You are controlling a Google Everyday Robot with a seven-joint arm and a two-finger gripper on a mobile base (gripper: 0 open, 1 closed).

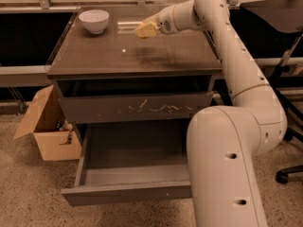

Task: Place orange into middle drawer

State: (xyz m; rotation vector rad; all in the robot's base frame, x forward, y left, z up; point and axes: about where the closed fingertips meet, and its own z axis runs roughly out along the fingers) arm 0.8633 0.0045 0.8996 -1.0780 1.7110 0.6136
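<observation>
- The gripper [146,30] hangs just above the cabinet top [137,56], over its back half and a little right of centre, with the white arm [236,65] reaching in from the cabinet's right side.
- The gripper is clenched, but I cannot tell whether it is grasping anything; its tip reads only as a pale yellow lump.
- I cannot pick out the orange as a separate thing anywhere on or in the cabinet; it may be part of that yellow lump, but I cannot tell.
- The middle drawer [128,193] is pulled well out of the cabinet's front, and I see nothing lying in the part of its grey floor that shows.
- Above it in the cabinet sits the scratched drawer front [137,108], pushed in.
- A white bowl [93,20] stands upright at the cabinet top's back left corner, well apart from the gripper.
- A cardboard box [47,129], flaps open, sits on the floor against the cabinet's left side.
</observation>
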